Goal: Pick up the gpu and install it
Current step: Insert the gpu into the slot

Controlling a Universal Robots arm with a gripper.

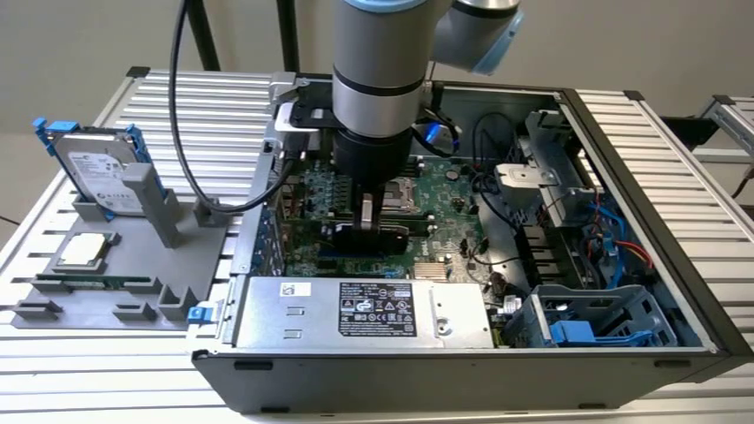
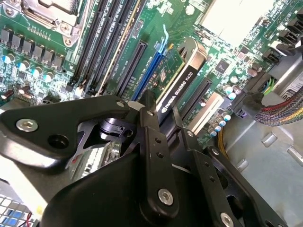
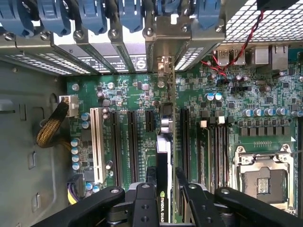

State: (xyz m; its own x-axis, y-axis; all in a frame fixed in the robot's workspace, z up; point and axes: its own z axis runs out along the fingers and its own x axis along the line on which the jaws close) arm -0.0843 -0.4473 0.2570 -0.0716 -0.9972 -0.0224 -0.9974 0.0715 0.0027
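One black-edged gpu point(image 3: 163, 156) upright between hand point(image 3: 163, 189) fingers.

We see a plain beige wall point(image 1: 94, 40) behind the workspace, evenly and softly lit, with no hard shadows on it. In front of it stands a table point(image 1: 659, 132) topped with ribbed aluminium slats that run across the exterior view; bare slats show at 9 o'clock and at 3 o'clock of the scene's middle. At 11 o'clock, two dark upright poles point(image 1: 207, 35) rise against the wall. Another slatted metal frame point(image 1: 733, 115) juts in at 2 o'clock.
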